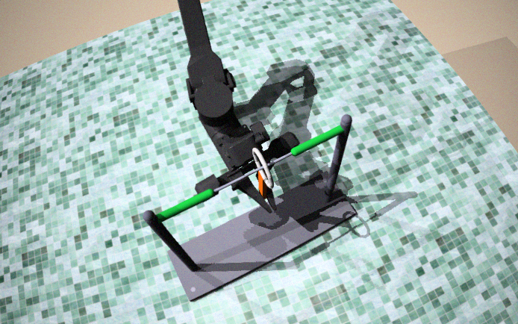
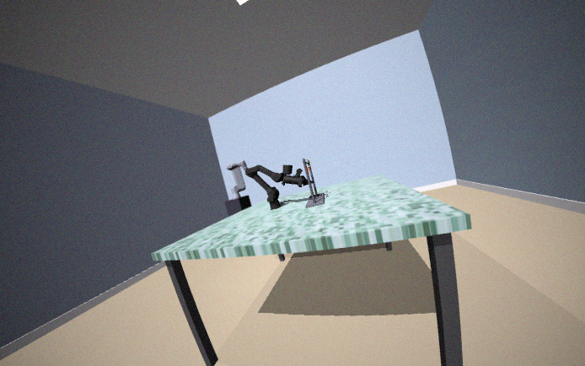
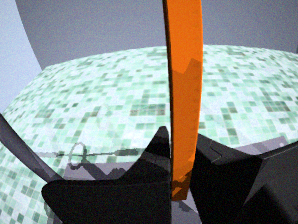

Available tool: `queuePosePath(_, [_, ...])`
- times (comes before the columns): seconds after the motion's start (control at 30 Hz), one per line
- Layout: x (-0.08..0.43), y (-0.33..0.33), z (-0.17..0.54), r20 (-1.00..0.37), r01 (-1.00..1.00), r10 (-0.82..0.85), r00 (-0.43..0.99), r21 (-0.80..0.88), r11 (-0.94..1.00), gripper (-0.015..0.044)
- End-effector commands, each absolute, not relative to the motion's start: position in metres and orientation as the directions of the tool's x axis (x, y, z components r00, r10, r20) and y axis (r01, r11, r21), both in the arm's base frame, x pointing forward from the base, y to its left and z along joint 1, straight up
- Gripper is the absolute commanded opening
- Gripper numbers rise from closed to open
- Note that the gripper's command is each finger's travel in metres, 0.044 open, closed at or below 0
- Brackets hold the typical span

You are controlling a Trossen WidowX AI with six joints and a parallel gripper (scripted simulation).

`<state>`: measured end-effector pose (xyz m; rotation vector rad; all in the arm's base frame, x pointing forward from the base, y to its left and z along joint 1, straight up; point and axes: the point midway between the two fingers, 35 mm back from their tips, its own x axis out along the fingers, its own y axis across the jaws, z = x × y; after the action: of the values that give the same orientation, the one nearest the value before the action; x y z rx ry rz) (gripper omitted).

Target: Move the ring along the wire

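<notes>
The white ring [image 1: 270,185] is around the thin grey wire [image 1: 241,178], between the two green parts and nearer the right green part [image 1: 316,140] than the left green part [image 1: 186,204]. Whether the ring touches the wire cannot be told. The orange handle [image 1: 262,185] [image 2: 307,169] [image 3: 186,100] hangs down below the ring. My gripper [image 1: 272,210] [image 3: 169,131] is shut on the handle's lower part, below the wire. The gripper body is behind the wire in the top view, and any gap between them is unclear.
The left post [image 1: 172,240] and right post [image 1: 337,162] stand on the grey base plate [image 1: 213,250] [image 2: 317,201] below the wire. One post [image 3: 25,150] shows at the left of the wrist view. The arm reaches in from the far side of the wire in the top view.
</notes>
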<state>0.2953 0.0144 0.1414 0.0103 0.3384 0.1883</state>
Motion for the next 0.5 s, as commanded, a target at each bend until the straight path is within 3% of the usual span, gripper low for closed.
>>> queuePosePath(0.0, [0.295, 0.02, 0.144, -0.328, -0.178, 0.184, 0.927, 0.047, 0.983, -0.015])
queuePosePath(0.47, [0.294, 0.031, 0.144, -0.328, -0.208, 0.206, 0.922, 0.031, 0.978, -0.015])
